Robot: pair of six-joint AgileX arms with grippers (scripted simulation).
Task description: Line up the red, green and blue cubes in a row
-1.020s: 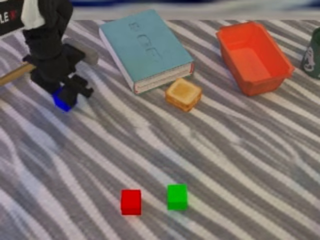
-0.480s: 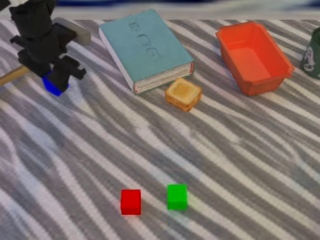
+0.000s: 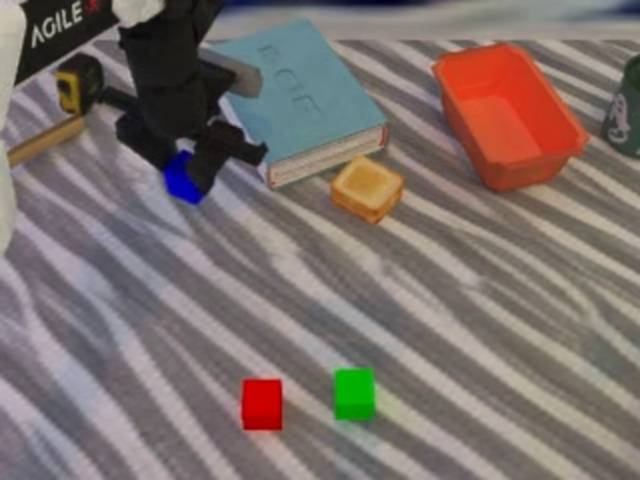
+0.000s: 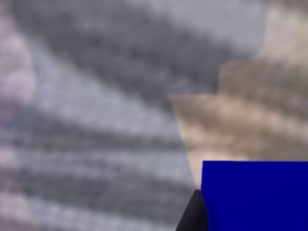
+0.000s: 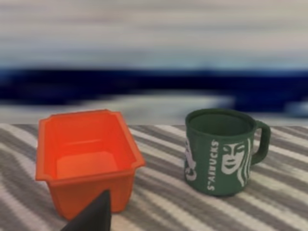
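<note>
The red cube and the green cube sit side by side near the table's front edge, a small gap between them. My left gripper hangs at the back left, just left of the book, shut on the blue cube. In the left wrist view the blue cube fills the lower corner, with one dark finger pressed against its side. My right arm is outside the top view. Its wrist view shows one dark finger far to one side, with nothing held.
A teal book lies at the back, with a toast-like block by its corner. An orange bin and a green mug stand at the back right. A yellow tape measure and a wooden stick lie at the back left.
My left arm has carried the blue cube from the far left edge rightward, up beside the book. The tape measure now shows. The red and green cubes have not moved.
</note>
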